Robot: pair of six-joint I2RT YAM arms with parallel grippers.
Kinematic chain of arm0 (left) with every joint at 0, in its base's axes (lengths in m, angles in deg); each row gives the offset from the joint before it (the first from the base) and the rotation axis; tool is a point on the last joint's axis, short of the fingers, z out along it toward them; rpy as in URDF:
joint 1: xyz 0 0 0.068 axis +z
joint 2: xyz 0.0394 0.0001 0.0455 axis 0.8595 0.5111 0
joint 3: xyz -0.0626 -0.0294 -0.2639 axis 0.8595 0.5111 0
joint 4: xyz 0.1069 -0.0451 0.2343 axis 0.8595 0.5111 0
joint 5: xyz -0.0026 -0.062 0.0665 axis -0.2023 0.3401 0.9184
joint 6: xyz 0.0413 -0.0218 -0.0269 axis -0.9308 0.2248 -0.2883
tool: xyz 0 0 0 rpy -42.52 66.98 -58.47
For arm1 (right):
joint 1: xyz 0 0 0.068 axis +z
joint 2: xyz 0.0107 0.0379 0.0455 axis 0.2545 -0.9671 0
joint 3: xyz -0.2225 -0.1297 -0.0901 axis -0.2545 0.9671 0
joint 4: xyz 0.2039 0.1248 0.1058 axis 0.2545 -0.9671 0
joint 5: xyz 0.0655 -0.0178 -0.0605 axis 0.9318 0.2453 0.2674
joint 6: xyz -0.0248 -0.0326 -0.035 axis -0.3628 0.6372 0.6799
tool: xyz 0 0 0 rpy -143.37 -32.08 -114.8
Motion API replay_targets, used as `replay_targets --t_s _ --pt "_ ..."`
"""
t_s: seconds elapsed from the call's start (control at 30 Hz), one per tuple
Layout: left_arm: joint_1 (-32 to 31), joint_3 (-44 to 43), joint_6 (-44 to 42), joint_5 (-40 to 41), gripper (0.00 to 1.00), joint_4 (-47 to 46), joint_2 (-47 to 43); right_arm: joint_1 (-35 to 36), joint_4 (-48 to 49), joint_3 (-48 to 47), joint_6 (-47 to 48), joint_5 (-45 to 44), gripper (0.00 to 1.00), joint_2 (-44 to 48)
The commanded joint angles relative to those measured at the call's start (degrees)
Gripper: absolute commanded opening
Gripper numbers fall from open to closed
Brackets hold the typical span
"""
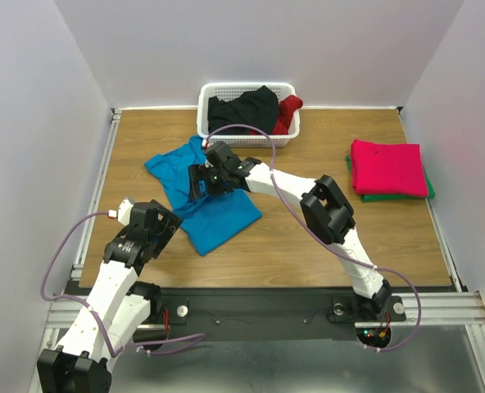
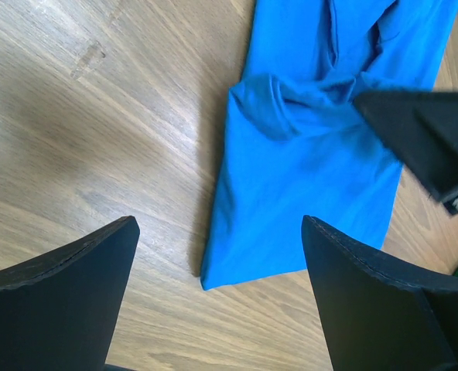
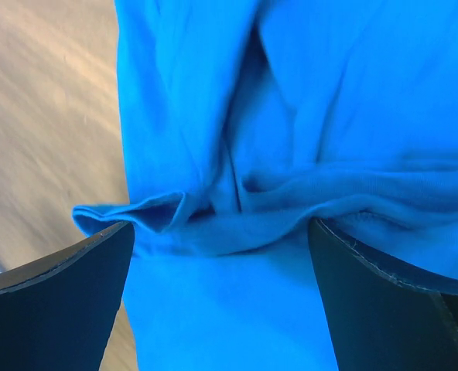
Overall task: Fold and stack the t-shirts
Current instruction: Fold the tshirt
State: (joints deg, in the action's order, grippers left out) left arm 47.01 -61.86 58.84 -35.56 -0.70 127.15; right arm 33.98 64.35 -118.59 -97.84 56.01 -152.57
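Wood shows between the wide-open jaws of the left gripper [image 2: 217,232], which holds nothing and hovers toward the near-left part of the brown wooden worktop [image 1: 308,246]. It sits just beside the near corner of the bright turquoise-blue cloth t-shirt [image 1: 218,217], probably waiting to take that hem once its partner has a hold. The shirt lies spread and rumpled left of the worktop's middle, not yet folded. Over its upper part the right gripper [image 3: 221,228] is reached across from the right, its jaws spread wide astride a bunched ridge of cloth; they look set to pinch it, but nothing is clamped yet, and whether the tips press the fabric I cannot tell. At the far edge, a white plastic lattice basket [image 1: 226,85] holds a black t-shirt [image 1: 242,106] and a dark red t-shirt [image 1: 290,110], waiting their turn. Near the right edge a folded magenta-red t-shirt [image 1: 387,168] rests on a green t-shirt [image 1: 390,196], so the stack is begun.
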Motion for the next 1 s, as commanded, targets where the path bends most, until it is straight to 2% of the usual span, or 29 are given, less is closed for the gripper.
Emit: replay_targets --t_s 0.0,0.1,0.2,0.23,0.3,0.33,0.37,0.4,0.43,0.47,0.53,0.6,0.67,0.73,0.8,0.97 --pt "0.2 -2.9 -1.2 0.9 0.98 1.3 0.0 -0.7 2.3 -7.8 -0.1 -3.9 1.0 -2.5" --pt "0.2 -4.4 -1.5 1.0 0.98 2.5 -0.1 -1.4 2.4 -14.6 1.8 -6.5 1.0 -4.8" --pt "0.2 -7.1 -2.9 1.4 0.98 4.6 -0.6 -1.7 2.6 -18.1 9.7 -5.3 1.0 -5.4" --pt "0.2 -7.8 -3.5 1.3 0.98 5.0 -0.7 -1.6 2.4 -17.4 16.9 -4.6 1.0 -4.6" --pt "0.2 -10.2 -5.8 0.8 0.98 6.2 -0.9 -1.7 2.5 -12.6 24.1 -3.5 1.0 2.2" --pt "0.2 -10.9 -6.2 1.2 0.98 6.8 -0.9 -1.7 3.2 -9.5 32.5 -3.2 1.0 5.1" --pt "0.2 -11.5 -6.7 2.2 0.98 7.7 -0.8 -1.7 3.8 -1.3 36.9 -1.6 1.0 8.7" --pt "0.2 -12.1 -7.3 2.5 0.98 7.9 -0.8 -1.6 4.6 2.6 40.7 -0.4 1.0 11.9" --pt "0.2 -13.1 -9.3 2.6 0.98 8.0 -0.6 -1.7 5.3 7.1 49.8 2.1 1.0 18.4" --pt "0.2 -13.6 -10.2 2.4 0.98 8.3 0.1 -1.4 5.3 14.7 54.3 4.5 1.0 21.5" --pt "0.2 -14.7 -13.0 1.8 0.99 8.2 1.0 -0.9 5.5 22.3 60.9 6.9 1.0 29.6" --pt "0.3 -15.1 -14.1 1.3 0.98 7.6 2.2 0.1 6.3 31.3 62.1 9.0 1.0 33.7" --pt "0.3 -15.0 -15.0 0.7 0.98 6.5 3.0 1.4 9.6 35.4 56.4 7.5 1.0 36.8" --pt "0.3 -15.0 -15.8 -0.6 0.98 4.9 4.2 4.3 12.2 41.4 51.5 2.8 1.0 38.3" --pt "0.3 -15.7 -17.5 -1.7 0.98 4.5 5.4 9.3 15.6 49.2 51.7 -4.1 1.0 41.6" --pt "0.3 -16.5 -20.4 -1.9 0.98 3.8 7.3 14.3 16.6 50.0 55.0 -9.9 1.0 40.8"
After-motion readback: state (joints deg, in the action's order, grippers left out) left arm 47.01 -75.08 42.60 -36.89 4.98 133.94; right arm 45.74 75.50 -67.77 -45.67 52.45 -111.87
